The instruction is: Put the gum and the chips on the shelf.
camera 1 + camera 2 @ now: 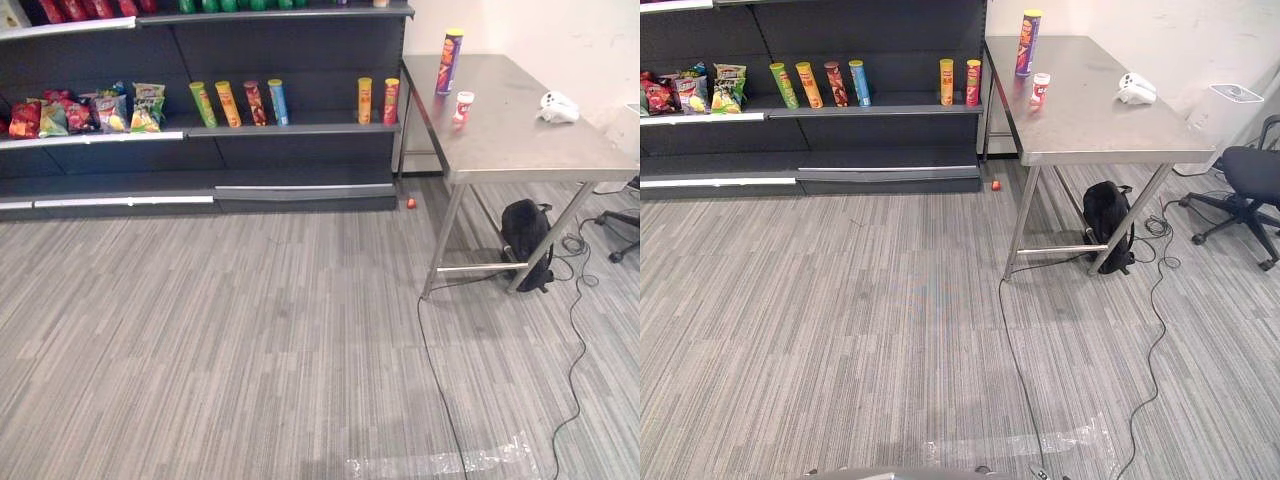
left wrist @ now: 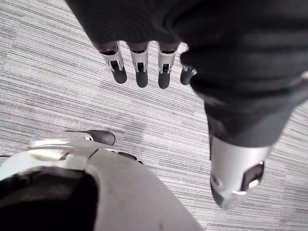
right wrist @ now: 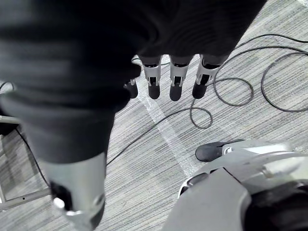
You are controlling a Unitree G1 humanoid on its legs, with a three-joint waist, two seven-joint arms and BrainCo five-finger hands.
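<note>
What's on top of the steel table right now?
A tall chips can upright at the back, a small gum tub before it, a white device further right. The spot behind the can is hidden.

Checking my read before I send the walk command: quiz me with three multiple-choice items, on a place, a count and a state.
1. Where is the tall chips can? A on the table; B under it; C on the office chair.
2. How many upright cans stand on the shelf's middle board? A three; B six; C nine.
3. The left hand and right hand are: A both open, empty; B both shut on cans; C both shut, empty.
Answers: A, it stands upright at the table's far end; B, four grouped plus two nearer the table; A, straight fingers with nothing in them.
</note>
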